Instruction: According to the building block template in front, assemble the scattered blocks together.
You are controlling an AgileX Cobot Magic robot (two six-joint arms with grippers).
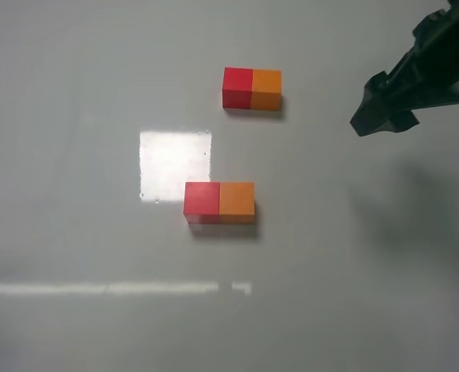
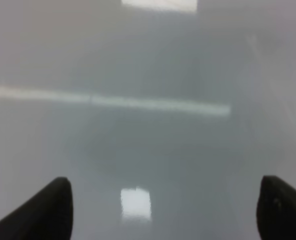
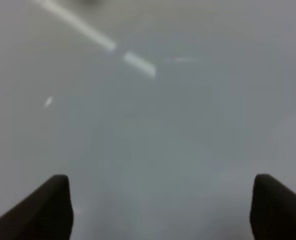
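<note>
Assembly appears complete: red cube [image 1: 201,200] and orange cube [image 1: 237,200] sit touching mid-worktop [image 1: 74,232], matching the template [image 1: 251,88] beyond. Both arms' jaws stand open, empty, clear of blocks.

left gripper [image 2: 163,210]: jaws spread wide, empty | right gripper [image 3: 160,207]: jaws spread wide, empty, raised

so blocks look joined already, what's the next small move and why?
Probably just keep the right gripper clear and retract. The red cube and orange cube sit flush, matching the template, and both grippers are open and empty.
</note>
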